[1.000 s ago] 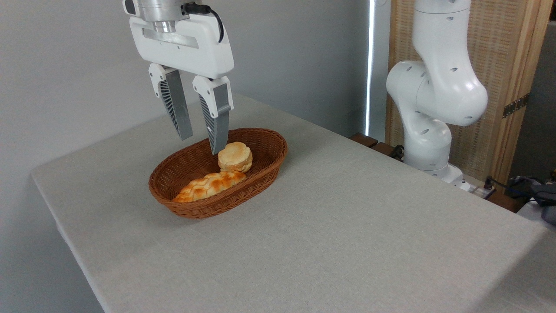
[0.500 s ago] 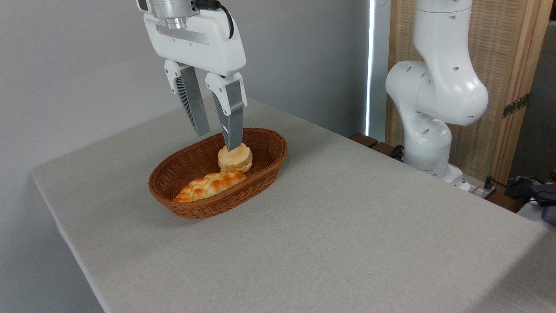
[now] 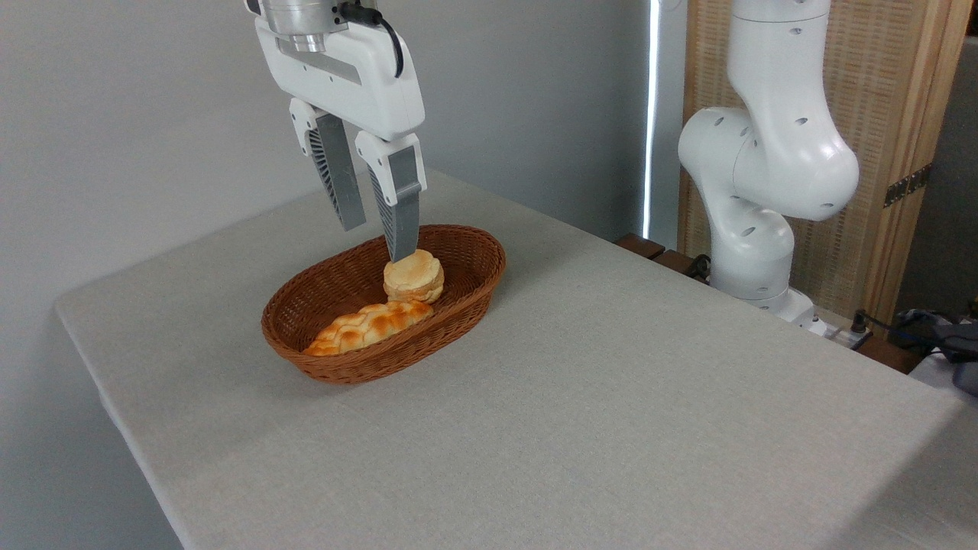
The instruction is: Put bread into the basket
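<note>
The top of the claw [image 3: 376,243] runs off the picture's upper edge, so where it joins the arm does not show. One finger tip [image 3: 403,248] sits in front of the bread [image 3: 413,276], and it is too hard to tell if they touch. The near wall of the basket [image 3: 359,365] hides the bottom of the long loaf [image 3: 367,325]. The bench [image 3: 581,412] is cut off at the bottom and right edges. Right of the bench, a dark thing [image 3: 943,340] is too blurry to make out.
</note>
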